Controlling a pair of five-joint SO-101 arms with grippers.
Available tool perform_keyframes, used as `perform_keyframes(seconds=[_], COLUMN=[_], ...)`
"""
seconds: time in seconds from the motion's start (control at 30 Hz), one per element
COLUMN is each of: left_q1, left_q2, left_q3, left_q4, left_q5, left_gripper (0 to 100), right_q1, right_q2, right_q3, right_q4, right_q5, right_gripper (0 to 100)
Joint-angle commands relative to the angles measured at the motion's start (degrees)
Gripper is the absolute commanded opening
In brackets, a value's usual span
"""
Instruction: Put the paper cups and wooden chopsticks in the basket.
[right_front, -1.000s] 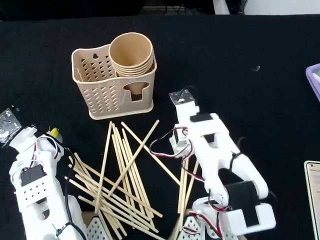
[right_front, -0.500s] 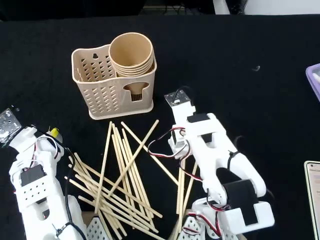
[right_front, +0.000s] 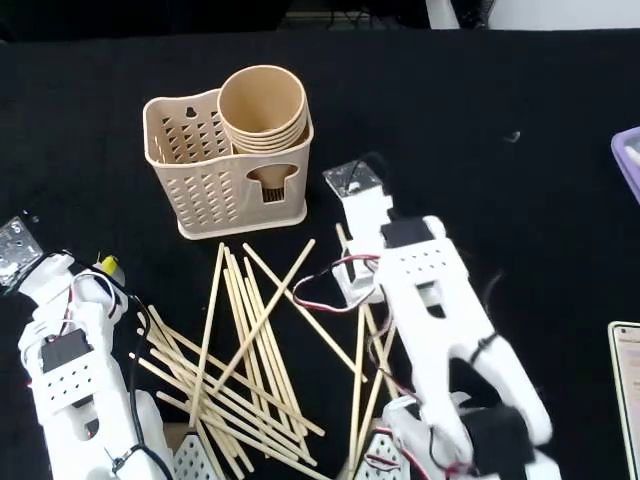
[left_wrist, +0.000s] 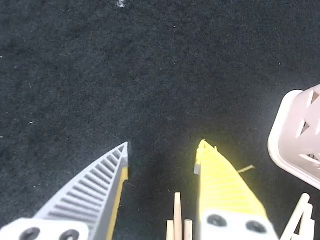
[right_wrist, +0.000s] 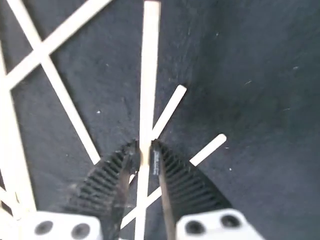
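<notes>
Black table (right_front: 520, 90) — basket (right_front: 215, 190) toward far edge

We see a black cloth (right_front: 520, 80) lying under the right pincer (right_wrist: 144, 147) and all round it. Well off to that pincer's right sits a purple tub (right_front: 625, 150). A pale card (right_front: 628, 390) lies further back towards the arm's base.

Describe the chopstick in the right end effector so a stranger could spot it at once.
From the beige basket, look to the white arm nearest it. The chopstick is pinched in that arm's black end effector; the other chopsticks lie loose on the cloth.
</notes>
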Motion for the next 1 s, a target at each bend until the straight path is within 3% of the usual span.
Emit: perform_keyframes(seconds=[0.0,0.17,0.4,0.57,0.97], left_q1=[-0.5,-0.5,-0.6,-0.6,-0.6], left_q2=[-0.2,-0.2,-0.2,-0.2,-0.2], left_q3=[-0.3,-0.3,-0.3,-0.3,-0.3], left_q4=[-1.0,-1.0,-1.0,-1.0,-1.0], left_q5=[0.3,0.3,0.3,0.3,0.3], left_gripper=[22,22,22,22,22], right_q1=[-0.9,-0.8,-0.8,-0.9,-1.0], right_q2=[-5.9,-5.9,-5.3,3.5,16.7], right_q3=[0.1,5.6,6.2,5.8,2.5], right_q4=[0.4,-5.4,-5.2,-5.5,-8.4], right_q5=[0.4,0.4,0.6,0.5,0.7], right_gripper=[1.1,1.1,1.6,7.8,8.2])
